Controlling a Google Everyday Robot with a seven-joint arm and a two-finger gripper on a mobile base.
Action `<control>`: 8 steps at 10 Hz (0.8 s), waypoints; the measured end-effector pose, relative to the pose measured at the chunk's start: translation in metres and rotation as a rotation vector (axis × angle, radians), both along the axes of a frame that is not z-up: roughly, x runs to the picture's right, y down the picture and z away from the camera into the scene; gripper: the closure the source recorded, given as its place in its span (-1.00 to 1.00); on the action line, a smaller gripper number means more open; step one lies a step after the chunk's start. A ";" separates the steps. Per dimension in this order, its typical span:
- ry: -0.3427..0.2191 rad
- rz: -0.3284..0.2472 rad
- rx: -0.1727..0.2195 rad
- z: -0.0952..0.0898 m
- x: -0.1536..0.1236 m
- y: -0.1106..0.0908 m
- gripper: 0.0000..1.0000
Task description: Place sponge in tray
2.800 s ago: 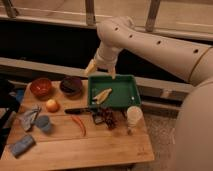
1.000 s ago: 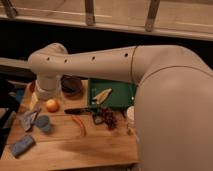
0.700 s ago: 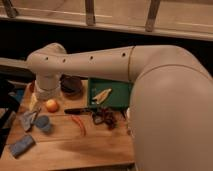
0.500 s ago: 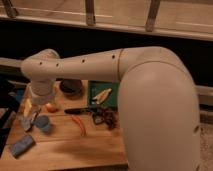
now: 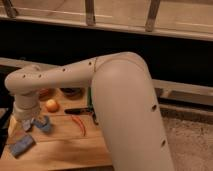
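Observation:
The sponge (image 5: pixel 21 145) is a blue-grey block lying flat at the front left of the wooden table (image 5: pixel 65 152). My gripper (image 5: pixel 27 123) hangs from the arm's wrist at the far left, just above and behind the sponge, apart from it. The big white arm (image 5: pixel 115 100) crosses the picture and hides nearly all of the green tray; only a thin green sliver (image 5: pixel 89 98) shows behind the arm.
A blue object (image 5: pixel 43 123) lies right beside the gripper. An orange fruit (image 5: pixel 51 105), a dark bowl (image 5: pixel 72 91) and a reddish bowl (image 5: pixel 44 92) sit at the back. A red chili (image 5: pixel 79 125) and a black utensil (image 5: pixel 77 110) lie mid-table.
The arm has swung from the tray to the left side of the table and lowered; the gripper now hangs by the blue object and the sponge. The objects have not moved.

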State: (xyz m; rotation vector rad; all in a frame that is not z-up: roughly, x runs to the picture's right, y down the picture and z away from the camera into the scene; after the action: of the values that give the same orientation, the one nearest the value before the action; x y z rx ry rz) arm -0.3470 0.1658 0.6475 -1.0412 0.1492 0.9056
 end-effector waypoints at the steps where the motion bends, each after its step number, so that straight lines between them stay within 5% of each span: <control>1: -0.024 -0.025 -0.021 -0.002 -0.013 0.013 -0.60; 3: -0.067 -0.058 -0.039 -0.006 -0.040 0.029 -0.60; 8: -0.116 -0.049 -0.034 0.000 -0.070 0.023 -0.60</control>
State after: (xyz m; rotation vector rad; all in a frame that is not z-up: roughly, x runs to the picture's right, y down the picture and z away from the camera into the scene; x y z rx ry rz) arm -0.4168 0.1888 0.6473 -1.1146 0.0931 0.7989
